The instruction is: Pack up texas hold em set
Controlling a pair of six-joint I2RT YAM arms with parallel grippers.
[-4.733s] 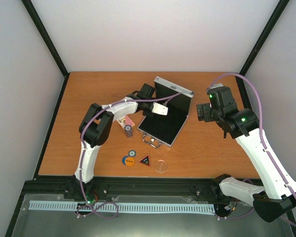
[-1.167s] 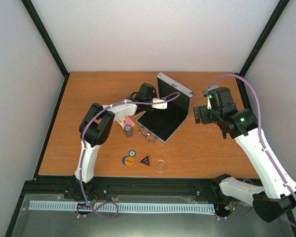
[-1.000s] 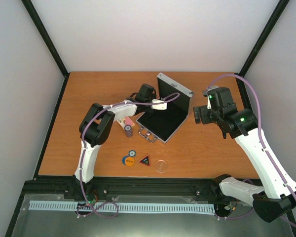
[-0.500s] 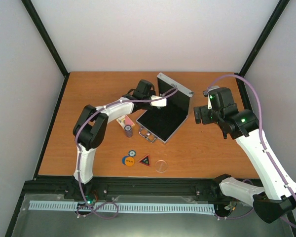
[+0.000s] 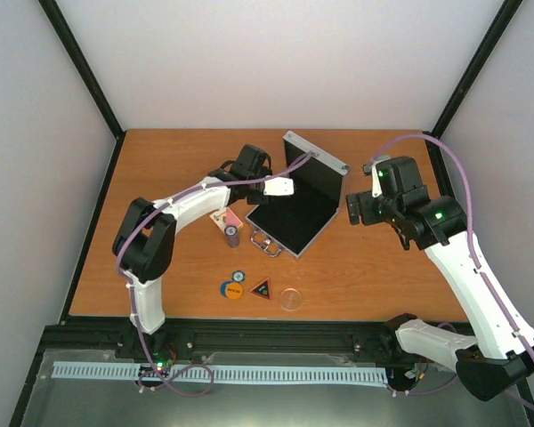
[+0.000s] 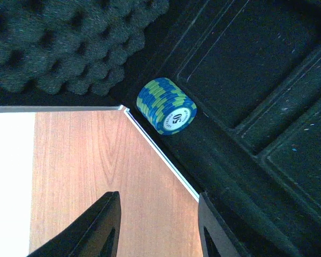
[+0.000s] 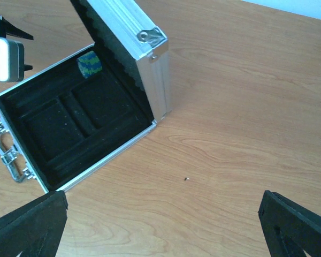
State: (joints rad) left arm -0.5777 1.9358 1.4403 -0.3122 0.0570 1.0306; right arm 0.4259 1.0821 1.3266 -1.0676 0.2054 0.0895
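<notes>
With a blue-green chip stack (image 6: 167, 105) lying in the case's (image 5: 294, 222) 11 o'clock corner, the left gripper (image 5: 283, 187), jaws apart and empty, is nearest that stack. The right gripper (image 5: 354, 206) gapes empty at the case's 3 o'clock.

Work surface: a flat orange-brown wooden tabletop (image 5: 160, 169), its grain visible in both wrist views. Enclosure — plain white wall panels (image 5: 285, 62) on three sides, joined by black metal corner posts (image 5: 82, 64). Along the near edge lies a grey metal shelf (image 5: 276, 405) carrying a long white slotted strip (image 5: 222, 374).
</notes>
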